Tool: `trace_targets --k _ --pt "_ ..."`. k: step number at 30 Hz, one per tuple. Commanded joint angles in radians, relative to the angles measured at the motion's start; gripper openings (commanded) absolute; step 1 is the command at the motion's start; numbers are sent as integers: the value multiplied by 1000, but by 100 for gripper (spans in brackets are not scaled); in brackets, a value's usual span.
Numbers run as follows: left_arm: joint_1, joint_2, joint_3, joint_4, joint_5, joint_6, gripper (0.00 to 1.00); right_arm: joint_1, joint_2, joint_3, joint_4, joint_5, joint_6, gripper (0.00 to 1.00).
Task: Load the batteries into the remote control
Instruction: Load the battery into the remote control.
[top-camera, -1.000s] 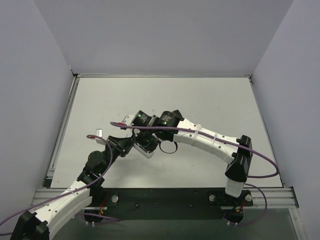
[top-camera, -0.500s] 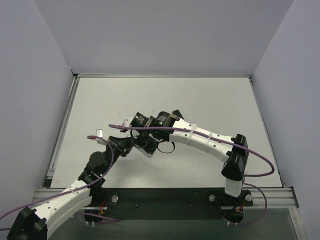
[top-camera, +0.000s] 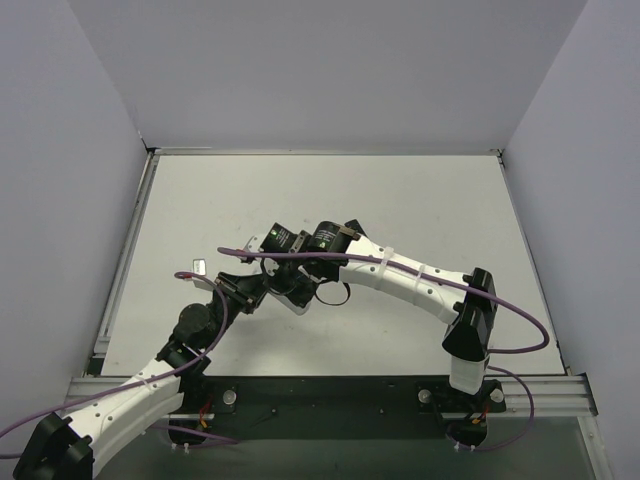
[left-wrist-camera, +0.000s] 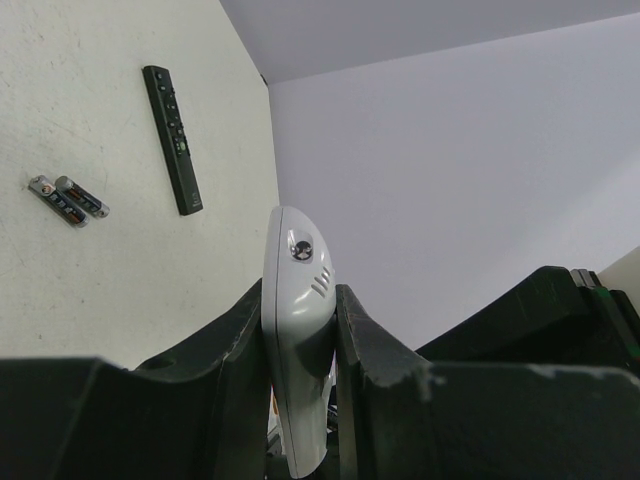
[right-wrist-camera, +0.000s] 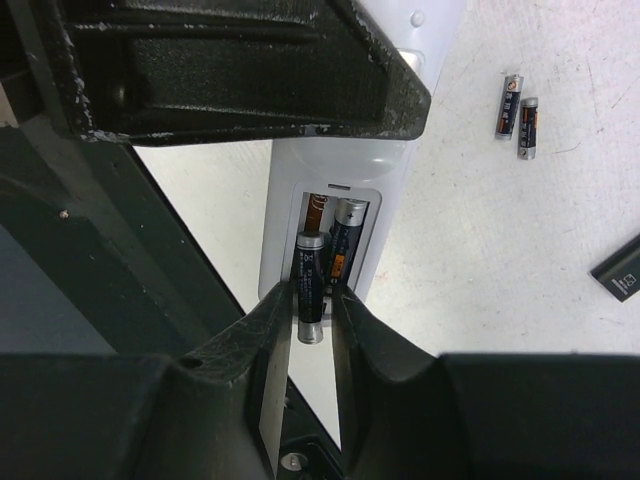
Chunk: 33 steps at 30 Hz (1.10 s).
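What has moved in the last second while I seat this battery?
The right arm swung slightly left, its elbow drawing inward, carrying the right hand and its battery a touch left at the open compartment of the remote control. Nothing was grasped or released. The left hand held the remote control in place, and the small grey piece stayed put.

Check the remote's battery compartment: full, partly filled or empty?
Partly filled. One battery sits in the remote control; the right gripper holds a second battery over the other slot, spring exposed.
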Motion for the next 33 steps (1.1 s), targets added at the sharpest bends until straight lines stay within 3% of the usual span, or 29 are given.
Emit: trace_targets --k 1,13,16,33 --pt "-7 -6 -85 116 -18 -44 0 4 9 46 -38 12 3 18" --pt "-23 24 -81 156 -19 -59 0 5 15 66 -29 18 -1 15" --pt "-25 28 -78 161 -19 -62 0 5 16 67 -23 21 1 11" --pt "-28 40 -76 184 -13 -80 0 4 24 78 5 34 -1 11"
